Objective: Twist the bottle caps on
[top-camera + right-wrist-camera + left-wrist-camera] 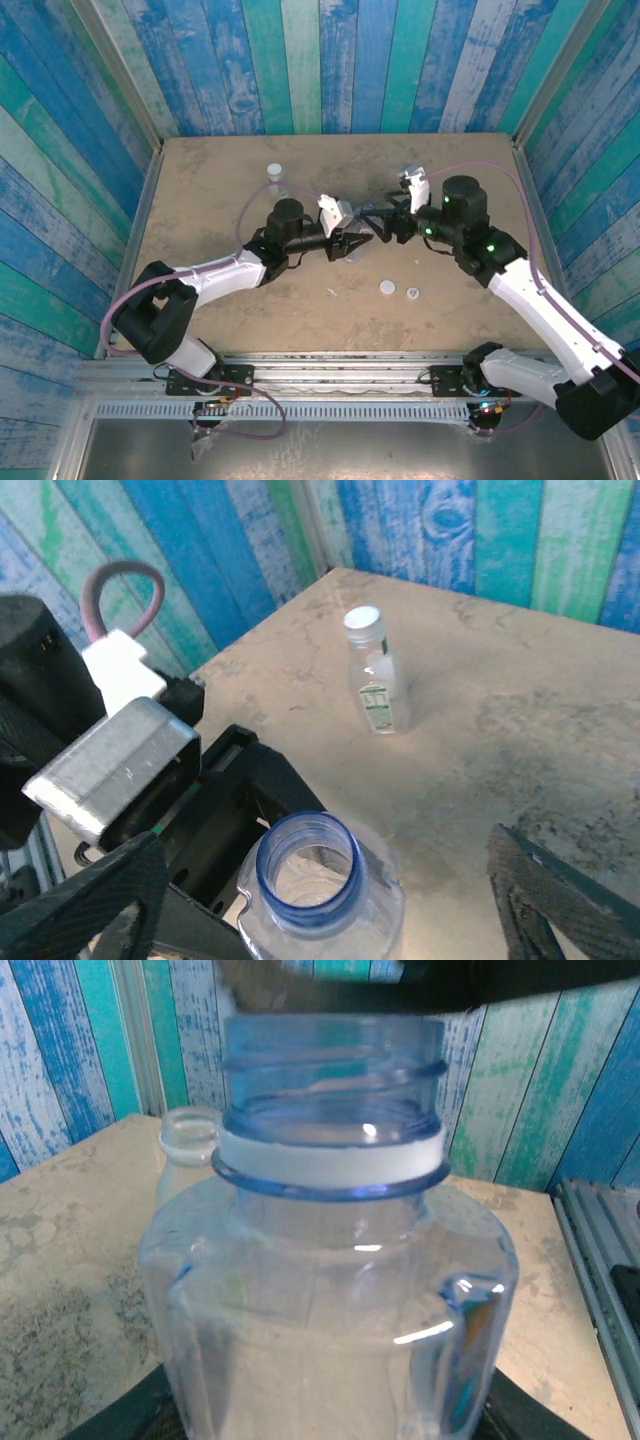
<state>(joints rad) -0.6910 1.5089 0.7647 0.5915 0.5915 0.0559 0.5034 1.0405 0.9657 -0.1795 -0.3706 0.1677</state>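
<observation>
1. Jaws: the left gripper (320, 1415) is clamped on the body of the open bottle (330, 1260), with a dark finger low on either side of it. The right gripper (325, 840) has its fingers (85, 905) spread wide apart. They stand on either side of the same bottle and do not touch it.
2. Position: both grippers meet over the middle of the table (200, 180), the left gripper (357, 243) from the left and the right gripper (382, 226) from the right. Their tips are close together.
3. Edges and room: the meeting point is well apart from every table edge. Blue and green plank walls (330, 60) stand along the left, back and right edges. A metal rail (340, 365) runs along the near edge. Bare table lies behind the grippers and to either side of them.
4. Loose caps (387, 288): two white discs lie side by side, just apart, between the grippers and the near edge.
5. Open bottle (310, 870): it is clear plastic, standing upright, with a blue-tinted threaded neck and a white ring beneath the thread. The mouth is uncovered.
6. Capped bottle (375, 685): it stands upright toward the back left of the table (274, 178). It is clear with a small green label and a white cap on top, and it is well apart from both arms.
7. Further bottle top (190, 1140): it is seen behind and left of the open bottle. It bears no cap.
</observation>
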